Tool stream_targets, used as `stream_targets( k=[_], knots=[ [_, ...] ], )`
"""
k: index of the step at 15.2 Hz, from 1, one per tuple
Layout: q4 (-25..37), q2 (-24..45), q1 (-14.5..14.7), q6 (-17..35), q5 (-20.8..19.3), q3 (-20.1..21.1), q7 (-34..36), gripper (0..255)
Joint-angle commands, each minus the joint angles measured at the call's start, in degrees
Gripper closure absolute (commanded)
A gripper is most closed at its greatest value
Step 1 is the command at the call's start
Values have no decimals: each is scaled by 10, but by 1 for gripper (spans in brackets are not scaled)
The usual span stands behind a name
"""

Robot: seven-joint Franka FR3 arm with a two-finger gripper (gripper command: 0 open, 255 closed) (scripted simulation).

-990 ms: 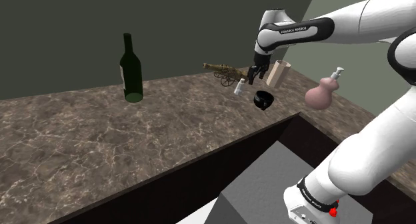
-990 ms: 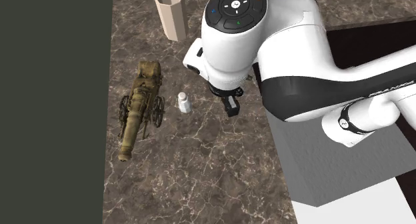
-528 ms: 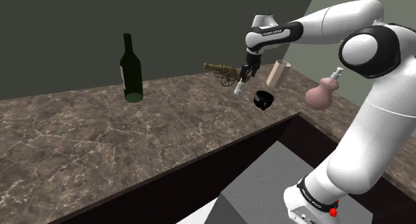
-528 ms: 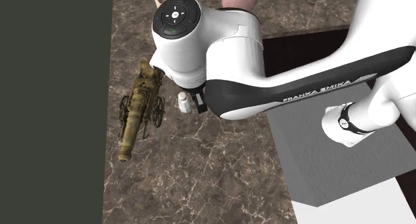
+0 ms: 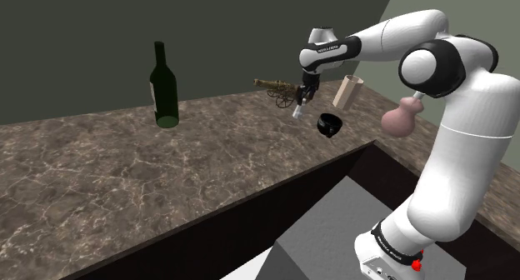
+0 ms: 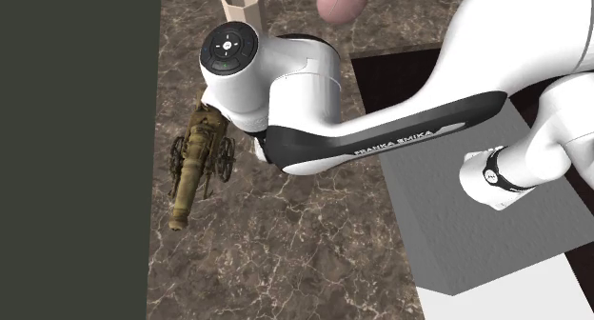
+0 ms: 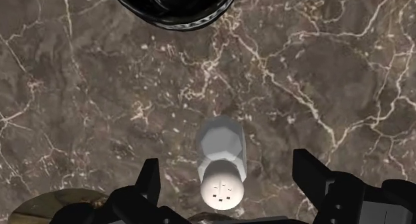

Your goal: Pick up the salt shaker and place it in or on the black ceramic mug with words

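Observation:
A small white salt shaker [image 7: 223,159] stands upright on the dark marble counter, its holed cap facing the wrist camera. My gripper [image 7: 230,179] hovers just above it, open, with a black finger [image 7: 150,181] on each side and neither touching the shaker. In the shoulder view the gripper [image 5: 303,92] hangs over the shaker [image 5: 296,112]. The black mug [image 5: 331,125] sits a short way off toward the counter's front edge, to the shoulder view's right; its glossy rim [image 7: 175,6] lies beyond the shaker in the wrist view. No words are legible on it.
A brass toy cannon [image 6: 198,158] lies close beside the shaker, toward the wall. A beige faceted cup [image 5: 347,91] and a pink soap dispenser [image 5: 405,113] stand further right. A dark green wine bottle [image 5: 164,87] stands far left. The counter edge [image 5: 275,182] drops off in front.
The arm has swung toward the shoulder view's left, from beside the mug and beige cup to directly over the salt shaker. The objects have not moved.

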Motion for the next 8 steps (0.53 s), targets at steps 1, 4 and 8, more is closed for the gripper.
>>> stream_targets(
  k=[1,4,8],
  knots=[
    [-4,8,-2,13,2,0,-1,0],
    [-6,10,-2,17,2,0,-2,0],
    [-6,10,-2,17,2,0,-2,0]
  ],
)
